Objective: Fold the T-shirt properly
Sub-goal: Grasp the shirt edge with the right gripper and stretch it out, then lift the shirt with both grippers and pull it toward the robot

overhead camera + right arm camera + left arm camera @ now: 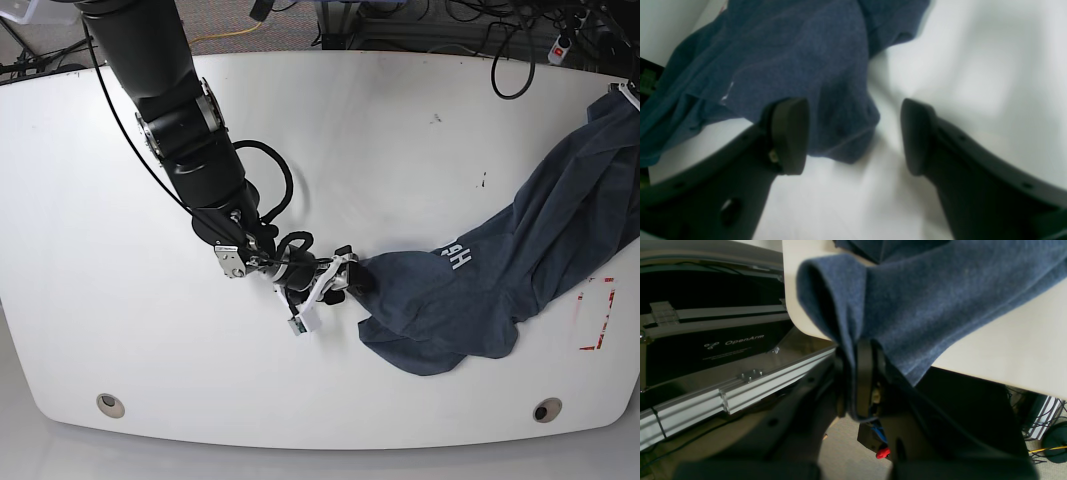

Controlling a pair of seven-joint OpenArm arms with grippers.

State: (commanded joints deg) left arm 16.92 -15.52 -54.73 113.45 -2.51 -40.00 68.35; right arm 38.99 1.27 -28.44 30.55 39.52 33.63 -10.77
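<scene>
The dark navy T-shirt [500,280] lies crumpled across the right part of the white table [300,130]. It stretches from mid-table to the far right edge, with a bit of white lettering [455,257] showing. My right gripper [335,280] stands open just left of the shirt's near-centre edge. In the right wrist view that edge of the T-shirt [840,133] lies between the spread fingers of the right gripper [853,136], close to the left finger [790,136]. My left gripper [857,380] is shut on a bunched fold of the T-shirt [923,306] beyond the table's rim.
A red tape outline [597,315] marks the table near the right edge. Two round fittings [110,404] [545,410] sit along the front. Cables [500,50] run behind the table. An aluminium frame with an OpenArm label [743,341] stands below the table's rim.
</scene>
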